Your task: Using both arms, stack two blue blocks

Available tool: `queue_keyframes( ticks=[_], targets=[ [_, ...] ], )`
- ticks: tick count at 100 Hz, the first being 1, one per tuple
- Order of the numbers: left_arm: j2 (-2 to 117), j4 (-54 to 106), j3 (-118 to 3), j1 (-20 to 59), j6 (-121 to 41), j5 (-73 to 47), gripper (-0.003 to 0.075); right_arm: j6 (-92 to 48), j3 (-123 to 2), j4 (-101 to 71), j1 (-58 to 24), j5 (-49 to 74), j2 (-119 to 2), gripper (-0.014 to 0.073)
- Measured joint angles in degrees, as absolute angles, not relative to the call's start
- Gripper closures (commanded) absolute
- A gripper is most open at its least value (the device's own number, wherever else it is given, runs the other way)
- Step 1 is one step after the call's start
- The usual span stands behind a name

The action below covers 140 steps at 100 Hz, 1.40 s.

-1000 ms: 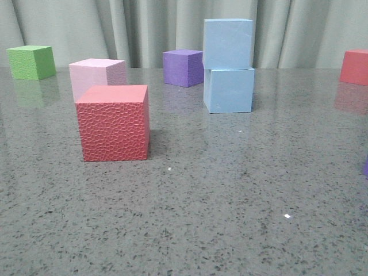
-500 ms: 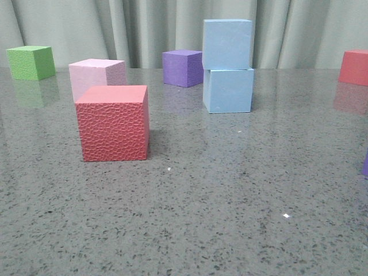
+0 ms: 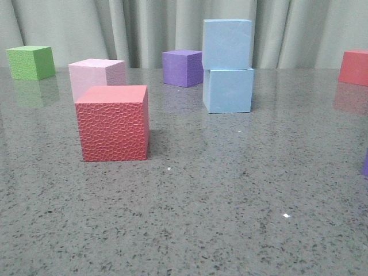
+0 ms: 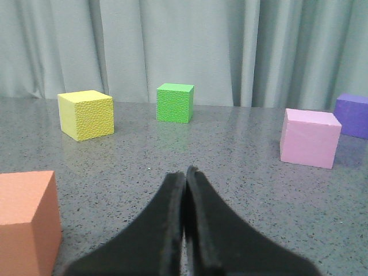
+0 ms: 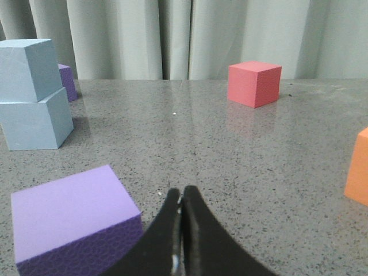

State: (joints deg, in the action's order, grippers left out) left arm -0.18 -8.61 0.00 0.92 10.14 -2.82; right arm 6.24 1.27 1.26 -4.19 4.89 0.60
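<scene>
Nothing had shifted since the earlier frames: the upper blue block (image 3: 227, 43) sat on the lower blue block (image 3: 228, 90) on the bench (image 3: 230, 190), right of centre in the upper part of the front frame, just right of a purple cube (image 3: 183, 67). The left tool (image 4: 185, 173) and right tool (image 5: 180, 192) were both closed together, holding nothing.

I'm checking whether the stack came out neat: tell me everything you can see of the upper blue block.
The upper blue block is a pale sky-blue cube with matte, foam-like faces and crisp edges. It sits upright on the lower blue block, nothing else touching it, no fingers near. It is lined up squarely with the lower one, which the right wrist view shows clearly. The stack stands far back on the table, right of the purple cube.
</scene>
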Motion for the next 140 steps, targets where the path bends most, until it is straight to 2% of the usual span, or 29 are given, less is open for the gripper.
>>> queue_keyframes(
  ticks=[140],
  targets=[
    [-0.18, -8.61, 0.00, 0.92, 10.14, -2.82, 0.0739, 6.16, 1.62, 0.76, -2.25, 1.88, 0.60, 0.0715]
  ],
)
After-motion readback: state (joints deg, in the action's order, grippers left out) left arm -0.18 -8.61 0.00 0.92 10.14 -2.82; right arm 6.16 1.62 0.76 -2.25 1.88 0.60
